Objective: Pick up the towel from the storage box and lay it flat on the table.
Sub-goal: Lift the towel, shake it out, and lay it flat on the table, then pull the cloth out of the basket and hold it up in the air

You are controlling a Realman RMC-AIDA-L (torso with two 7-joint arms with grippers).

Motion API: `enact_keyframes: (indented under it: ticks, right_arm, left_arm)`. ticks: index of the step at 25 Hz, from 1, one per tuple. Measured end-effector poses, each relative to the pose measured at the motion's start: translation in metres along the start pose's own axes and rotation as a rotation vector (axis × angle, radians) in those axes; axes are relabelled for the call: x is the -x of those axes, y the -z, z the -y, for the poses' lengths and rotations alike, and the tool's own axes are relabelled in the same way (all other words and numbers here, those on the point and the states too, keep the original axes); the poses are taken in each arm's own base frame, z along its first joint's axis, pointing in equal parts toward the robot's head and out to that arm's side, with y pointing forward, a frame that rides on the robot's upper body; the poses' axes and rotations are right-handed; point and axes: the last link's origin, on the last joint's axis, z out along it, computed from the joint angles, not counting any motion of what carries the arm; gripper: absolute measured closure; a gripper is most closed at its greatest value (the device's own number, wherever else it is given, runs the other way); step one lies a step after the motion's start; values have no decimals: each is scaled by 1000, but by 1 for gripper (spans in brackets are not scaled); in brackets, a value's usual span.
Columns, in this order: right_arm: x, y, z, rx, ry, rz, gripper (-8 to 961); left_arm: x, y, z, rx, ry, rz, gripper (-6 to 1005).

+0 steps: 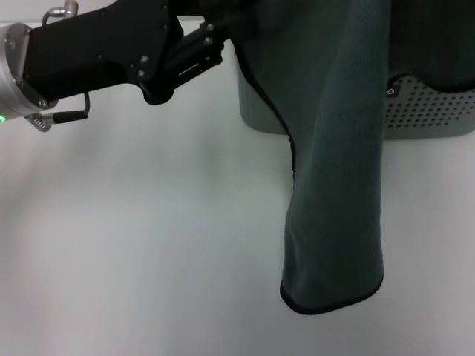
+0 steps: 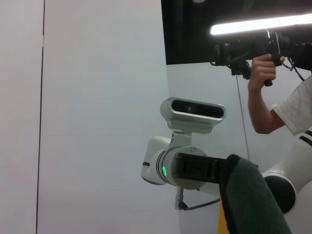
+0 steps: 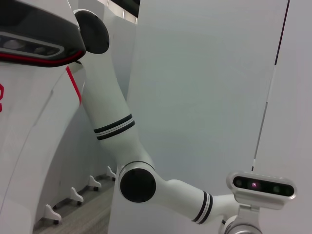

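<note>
The dark teal towel (image 1: 334,148) with black edging hangs lifted in the head view, from the top edge down to just above the white table (image 1: 133,245). It hides most of the grey-green storage box (image 1: 430,115), which stands at the back right. My left gripper (image 1: 223,44) reaches in from the upper left and is closing on the towel's upper left edge. My right gripper is outside the head view. The left wrist view shows its black body (image 2: 200,170) with a bulge of towel (image 2: 253,200) covering its tip.
The box's small black label (image 1: 391,92) peeks out beside the towel. A person with a camera (image 2: 263,63) stands behind the robot in the left wrist view. The right wrist view shows my left arm (image 3: 141,141) and pale walls.
</note>
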Motion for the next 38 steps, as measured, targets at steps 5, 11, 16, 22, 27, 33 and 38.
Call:
enact_keyframes:
  ticks: [5, 11, 16, 22, 27, 33, 38]
  right_arm:
    - [-1, 1, 0, -2, -2, 0, 954]
    - [-3, 2, -1, -11, -9, 2, 954]
    - [-12, 3, -1, -32, -53, 34, 954]
    - [-34, -7, -1, -98, -150, 83, 954]
    - [-47, -17, -3, -96, -210, 64, 929]
    - [-63, -34, -8, -90, -260, 81, 854]
    - [-87, -53, -13, -100, -286, 40, 697]
  left_arm:
    - [0, 0, 0, 4, 11, 4, 796]
    - [-2, 3, 1, -11, 16, -13, 930]
    - [-13, 14, -2, -41, 8, -80, 973]
    - [-31, 26, -10, -21, -5, -168, 978]
    - [-34, 28, -12, -26, -4, -184, 979]
    - [-34, 27, -14, -27, -4, -210, 979]
    - [-39, 28, -15, -30, -29, -238, 978]
